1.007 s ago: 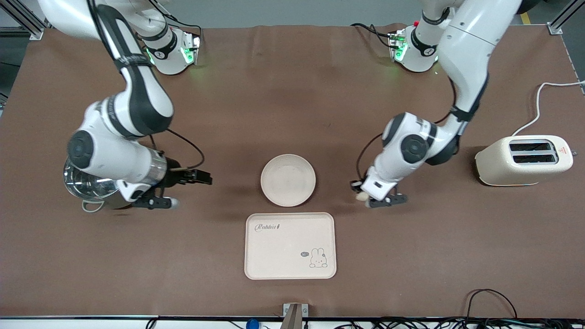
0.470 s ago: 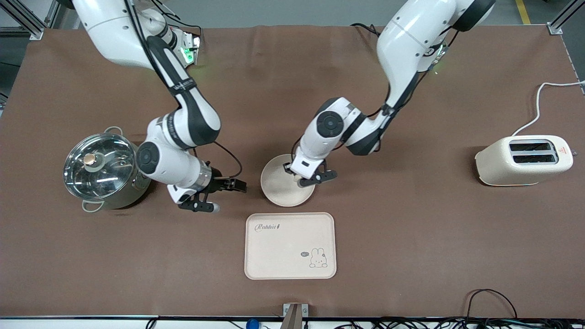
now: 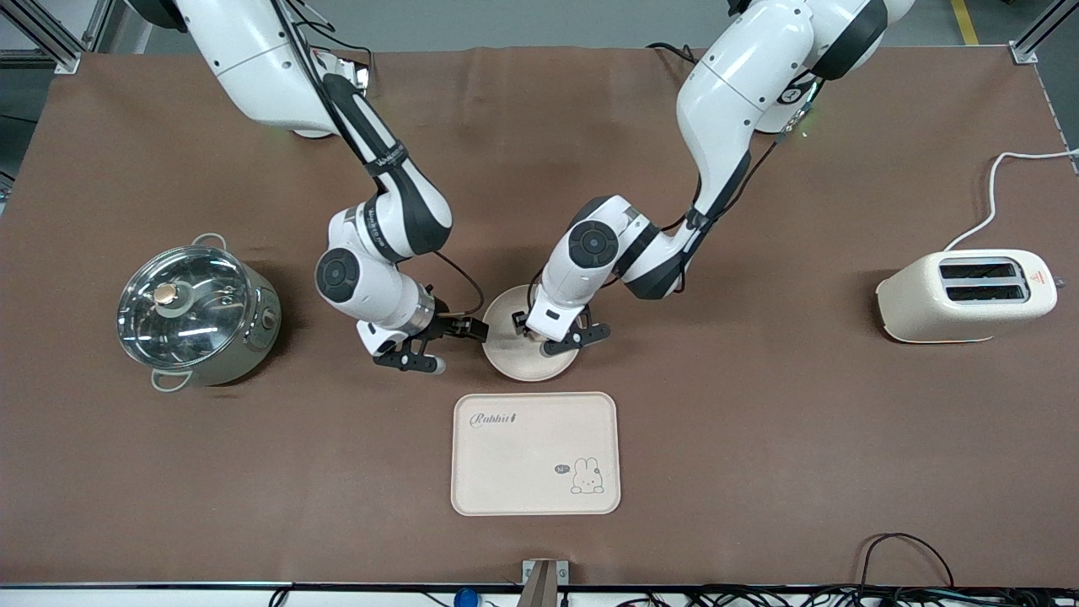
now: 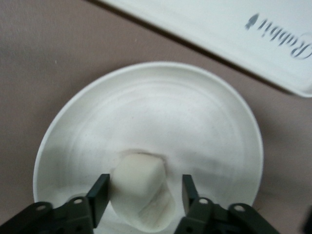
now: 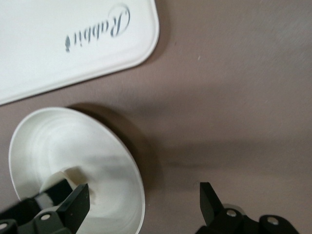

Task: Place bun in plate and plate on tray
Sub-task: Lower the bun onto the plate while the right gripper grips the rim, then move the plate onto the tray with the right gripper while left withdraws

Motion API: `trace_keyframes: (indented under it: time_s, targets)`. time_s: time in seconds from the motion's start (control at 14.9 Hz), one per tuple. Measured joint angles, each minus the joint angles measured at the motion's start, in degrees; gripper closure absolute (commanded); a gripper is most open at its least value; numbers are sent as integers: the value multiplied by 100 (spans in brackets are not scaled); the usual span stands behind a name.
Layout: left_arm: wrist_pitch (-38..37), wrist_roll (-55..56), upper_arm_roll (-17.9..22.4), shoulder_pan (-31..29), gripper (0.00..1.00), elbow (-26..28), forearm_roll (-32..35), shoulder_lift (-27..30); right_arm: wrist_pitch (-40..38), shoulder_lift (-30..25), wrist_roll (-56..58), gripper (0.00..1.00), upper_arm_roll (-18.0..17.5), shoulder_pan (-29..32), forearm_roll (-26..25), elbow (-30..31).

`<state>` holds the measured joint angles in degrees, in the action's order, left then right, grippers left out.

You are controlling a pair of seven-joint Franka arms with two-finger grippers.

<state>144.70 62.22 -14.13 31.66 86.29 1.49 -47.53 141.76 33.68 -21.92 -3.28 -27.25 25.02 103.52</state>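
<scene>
The left gripper [image 3: 552, 331] is hanging low over the plate [image 3: 518, 361] with the bun [image 4: 139, 187] between its fingers [image 4: 100, 195]; the left wrist view shows the cream lump sitting on or just above the plate's floor, near the centre rather than at the rim, and the fingers flanking it closely, though whether they are pinching it or have let go cannot be told. To finish this step well, the fingers should be parting only once the bun is resting on the plate, then rising straight up so the lump is not dragged or rolled over the raised rim. The right gripper [image 3: 442, 337] is waiting just beside the plate's edge toward the right arm's end of the table, its jaws spread wide and holding nothing, one finger [image 5: 73, 207] at the rim in the right wrist view. The tray [image 3: 480, 497] is lying bare, nearer to the front camera than the plate, close to it but apart. A lidded steel pot [image 3: 195, 314] and a toaster [image 3: 965, 297] are standing well apart at either end of the table [image 3: 843, 472].
</scene>
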Motion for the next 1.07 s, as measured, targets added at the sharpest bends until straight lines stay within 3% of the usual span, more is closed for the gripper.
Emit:
trace_keyframes:
  time_s: [0.2,0.47,0.67,0.81,0.94,1.07]
  targets:
    - [-44,0,52,-98,0,-94,0,198,327,88,-217,27,0,-299,5,88]
    - [-814,-48,118,-676,0,-161,221,823,656,331,-263,55,19,-404,10,112]
    - [-1710,-510,130,-1364,0,-242,677,1501,670,352,-263,67,46,-400,13,107]
    - [-2724,-956,131,-1731,0,-489,823,1946,673,352,-263,77,64,-393,14,102]
    - [-3817,-1593,134,-1917,0,-810,960,2286,674,352,-263,87,71,-391,15,102]
    - [-4335,-2156,139,-2079,0,-972,1093,2608,701,352,-262,92,70,-397,15,102]
